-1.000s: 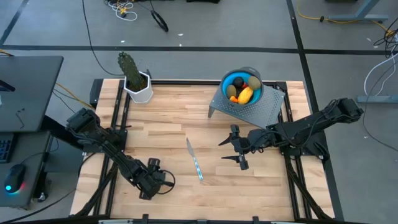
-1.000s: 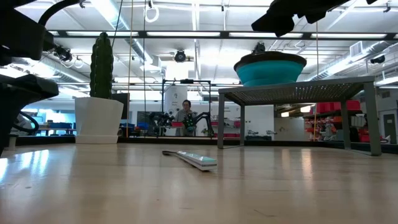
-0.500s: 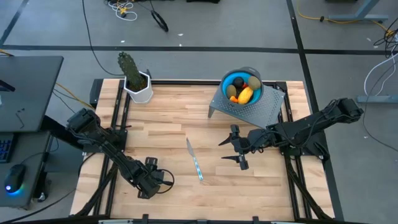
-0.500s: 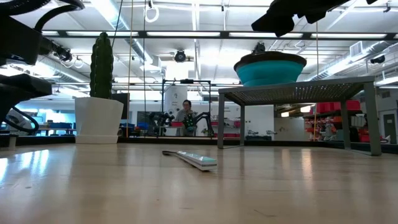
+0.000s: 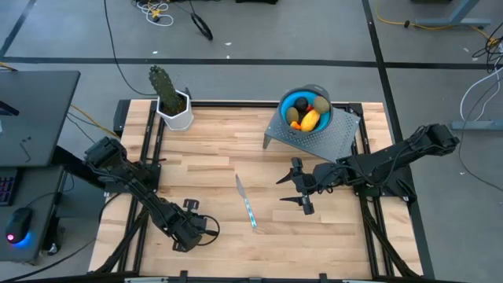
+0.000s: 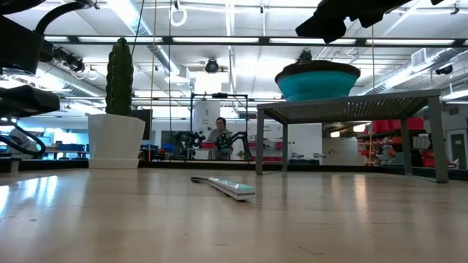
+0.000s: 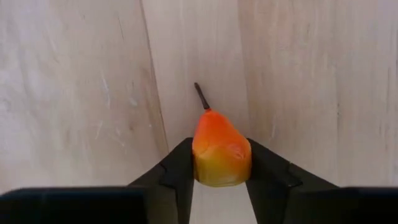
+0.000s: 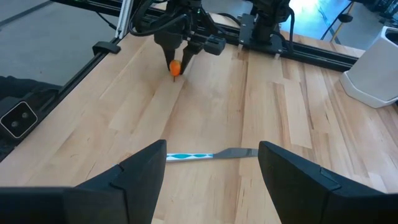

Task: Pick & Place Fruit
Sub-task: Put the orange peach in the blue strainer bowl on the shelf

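My left gripper (image 5: 189, 217) stands at the table's near left, shut on a small orange-yellow pear-shaped fruit (image 7: 221, 149) with a dark stem. It also shows in the right wrist view (image 8: 176, 67). My right gripper (image 5: 284, 191) hangs open and empty right of the table's middle, below the stand. The other fruit lies in a blue bowl (image 5: 306, 108): a yellow oblong (image 5: 310, 120), an olive-brown oval (image 5: 321, 104), a dark ball (image 5: 300, 104) and an orange piece (image 5: 292, 115). The bowl stands on a grey perforated stand (image 5: 326, 135). My left gripper pinches the pear-shaped fruit by its two wide lower sides (image 7: 200, 163) between its two fingers (image 7: 177, 171). The fingers point down from above. The stem end points away from the gripper roughly level with the tabletop. The fruit sits close over the wood; whether it touches, I cannot tell.
A slim silvery-blue knife (image 5: 245, 201) lies flat on the wooden table near its middle, between the two grippers. A green cactus in a white pot (image 5: 171, 101) stands at the far left corner. Black rails (image 5: 149, 149) run along both table sides.
My left gripper has gone slightly toward the table's left edge and shut on the pear-shaped fruit.
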